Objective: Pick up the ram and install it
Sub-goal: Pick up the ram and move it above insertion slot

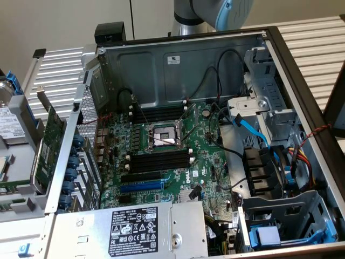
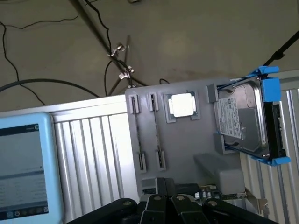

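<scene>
From where I stand, the work has hardly begun. The arm [image 1: 200,12] stands behind the open computer case [image 1: 178,59], above its back wall. On the motherboard [image 1: 207,162] the long black memory slots [image 1: 160,159], on both sides of the CPU socket [image 1: 163,137], are all empty, with no green stick seated in any of them.

In the wrist view the gripper [image 2: 164,186] hangs above a grey holder tray [image 2: 187,144] that lies on the ribbed table beside the case. Its black fingers are pressed together and I see nothing between them. On this tray two thin strips stand on edge between small brackets. I take the one nearer the tray's edge for the ram [image 2: 137,135], though seen edge-on like this I cannot be fully sure. It is well away from the fingers and not touched by them. Beside it on the tray lie a square processor [image 2: 182,104] and a hard drive [image 2: 243,122] in a blue frame.

So, in my judgement, picking up the ram is not yet done, and both the carrying and the seating in a slot are left.
</scene>
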